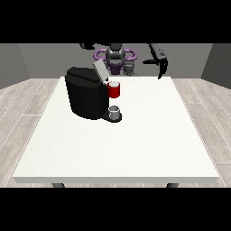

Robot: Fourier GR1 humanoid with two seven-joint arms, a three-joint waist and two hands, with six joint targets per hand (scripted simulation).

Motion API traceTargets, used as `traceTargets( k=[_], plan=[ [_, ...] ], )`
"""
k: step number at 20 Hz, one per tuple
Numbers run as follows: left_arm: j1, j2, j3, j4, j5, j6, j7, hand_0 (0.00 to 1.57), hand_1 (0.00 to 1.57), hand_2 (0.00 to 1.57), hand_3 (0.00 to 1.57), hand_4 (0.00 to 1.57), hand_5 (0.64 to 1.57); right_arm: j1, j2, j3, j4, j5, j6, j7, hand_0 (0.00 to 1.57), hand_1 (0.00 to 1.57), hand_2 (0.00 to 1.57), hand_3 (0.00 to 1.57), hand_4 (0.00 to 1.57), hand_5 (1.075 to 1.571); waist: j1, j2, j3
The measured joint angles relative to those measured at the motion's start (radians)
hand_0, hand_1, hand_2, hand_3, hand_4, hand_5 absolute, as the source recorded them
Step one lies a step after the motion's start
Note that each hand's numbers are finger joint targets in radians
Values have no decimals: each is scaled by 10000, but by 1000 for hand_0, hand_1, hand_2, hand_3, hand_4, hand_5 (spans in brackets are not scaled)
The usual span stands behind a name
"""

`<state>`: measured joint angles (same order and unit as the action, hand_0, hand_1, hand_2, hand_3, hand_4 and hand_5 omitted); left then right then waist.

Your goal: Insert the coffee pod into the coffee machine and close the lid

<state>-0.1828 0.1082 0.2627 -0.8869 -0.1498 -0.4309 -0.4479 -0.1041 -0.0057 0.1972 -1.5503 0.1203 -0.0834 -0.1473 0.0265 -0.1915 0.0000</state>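
We see a large white rectangular table on dark legs, pale wood-plank floor, and plain grey walls.

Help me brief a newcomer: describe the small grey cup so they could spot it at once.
Start at the white table and find the black coffee machine at its back left part. The cup stands on the machine's low base at its front right, below the red part. It is small and grey, unlike the black body and the red piece above.
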Motion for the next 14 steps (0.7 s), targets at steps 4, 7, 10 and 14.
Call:
traceTargets(
  k=[4,7,10,14],
  plan=[
    [121,23,-92,-472,292,-179,-197,0,0,0,0,181,1571,-789,28,-150,104,344,-465,206,0,0,0,0,211,1571,191,724,1],
    [108,42,-206,-832,435,-196,-212,0,0,0,0,205,1571,-1322,9,-110,368,591,-845,326,0,0,0,0,225,1571,335,1126,-2],
    [212,29,-409,-1298,470,-189,-320,0,0,0,0,211,1571,-1946,-2,-419,781,776,-1005,431,0,0,0,0,351,1571,509,1417,0],
    [530,-178,-832,-2215,485,-217,-56,0,0,0,0,284,1571,-2465,-88,-1153,1680,677,-1215,212,0,0,0,0,395,1571,966,1608,1]
  ],
)
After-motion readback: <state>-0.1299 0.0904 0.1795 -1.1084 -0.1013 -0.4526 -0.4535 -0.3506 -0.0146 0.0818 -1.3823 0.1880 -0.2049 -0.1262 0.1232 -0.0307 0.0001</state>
